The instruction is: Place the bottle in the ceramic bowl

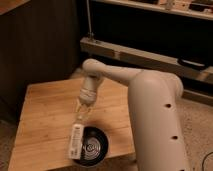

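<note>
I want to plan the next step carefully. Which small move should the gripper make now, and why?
Probably a short shift toward the ceramic bowl, carrying the bottle over it. The gripper is above the wooden table, at the bottle's upper end. The bottle hangs at the bowl's left rim, not inside it. It is gripped.

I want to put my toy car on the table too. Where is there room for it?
The left half of the wooden table is bare, from its back edge to its front edge. It is crowded near the front right: the bottle hangs at the ceramic bowl, and the gripper holds the bottle's top end.
</note>
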You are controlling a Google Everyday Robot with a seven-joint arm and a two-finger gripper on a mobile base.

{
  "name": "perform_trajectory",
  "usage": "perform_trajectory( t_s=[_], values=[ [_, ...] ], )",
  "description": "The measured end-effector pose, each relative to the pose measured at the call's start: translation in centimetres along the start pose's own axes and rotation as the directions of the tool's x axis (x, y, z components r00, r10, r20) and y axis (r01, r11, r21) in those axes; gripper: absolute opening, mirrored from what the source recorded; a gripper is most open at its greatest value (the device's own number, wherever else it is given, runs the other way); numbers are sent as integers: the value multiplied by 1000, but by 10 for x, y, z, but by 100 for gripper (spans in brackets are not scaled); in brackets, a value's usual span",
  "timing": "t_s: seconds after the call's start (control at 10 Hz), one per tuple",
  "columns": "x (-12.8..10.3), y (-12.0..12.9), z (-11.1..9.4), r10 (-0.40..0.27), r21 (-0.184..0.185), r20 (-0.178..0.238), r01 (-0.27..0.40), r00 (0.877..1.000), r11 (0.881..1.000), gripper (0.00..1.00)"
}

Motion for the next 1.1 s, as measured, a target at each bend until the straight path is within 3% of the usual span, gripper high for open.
perform_trajectory(
  t_s=[0.3, 0.5, 0.8, 1.1],
  values=[
    [-4, -42, -24, 1, -24, 26, -1, 1000, 1000, 0],
    [-5, -41, -23, -4, -22, 24, 5, 1000, 1000, 5],
    [-5, -43, -24, -1, -22, 25, 2, 1000, 1000, 35],
    [-5, -42, -24, -2, -22, 25, 3, 1000, 1000, 57]
  ],
)
